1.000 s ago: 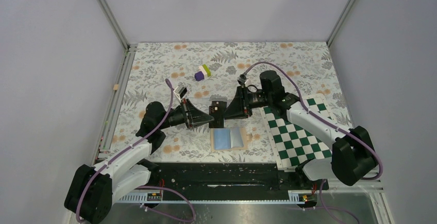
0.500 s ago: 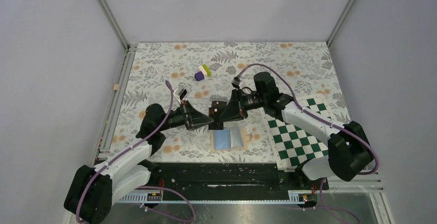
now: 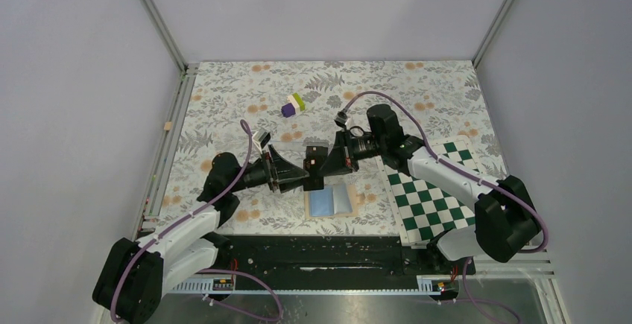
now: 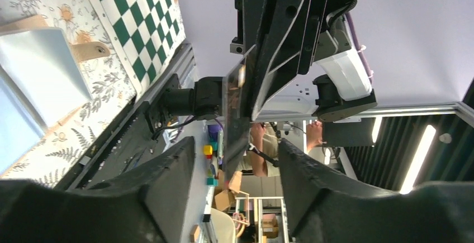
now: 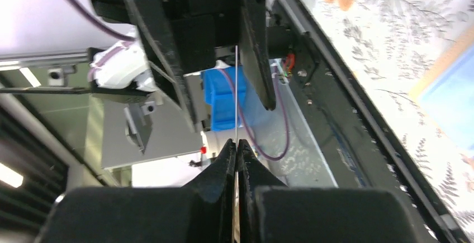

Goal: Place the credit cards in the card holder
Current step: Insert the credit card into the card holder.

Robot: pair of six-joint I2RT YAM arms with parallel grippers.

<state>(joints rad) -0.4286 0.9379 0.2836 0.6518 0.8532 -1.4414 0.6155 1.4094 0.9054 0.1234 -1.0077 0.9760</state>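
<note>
A thin black credit card (image 3: 313, 170) hangs in the air between my two grippers, just above the far edge of the card holder (image 3: 332, 200), which lies open, light blue side up. My right gripper (image 3: 323, 165) is shut on the card; in the right wrist view the card (image 5: 236, 86) shows edge-on, rising out of the pinched fingertips (image 5: 236, 146). My left gripper (image 3: 303, 178) is open, its fingers standing apart on either side of the card (image 4: 234, 106) without touching it. In the left wrist view the card holder (image 4: 39, 70) shows its tan snap tab.
A green-white checkerboard (image 3: 434, 199) lies to the right under my right arm. A purple-green-white block cluster (image 3: 293, 104) sits farther back. A small tan cube (image 3: 168, 126) rests by the left rail. The black base rail (image 3: 320, 253) runs along the near edge.
The right gripper moved left and shut on the card. The left gripper, shut on it before, has opened and let go.
</note>
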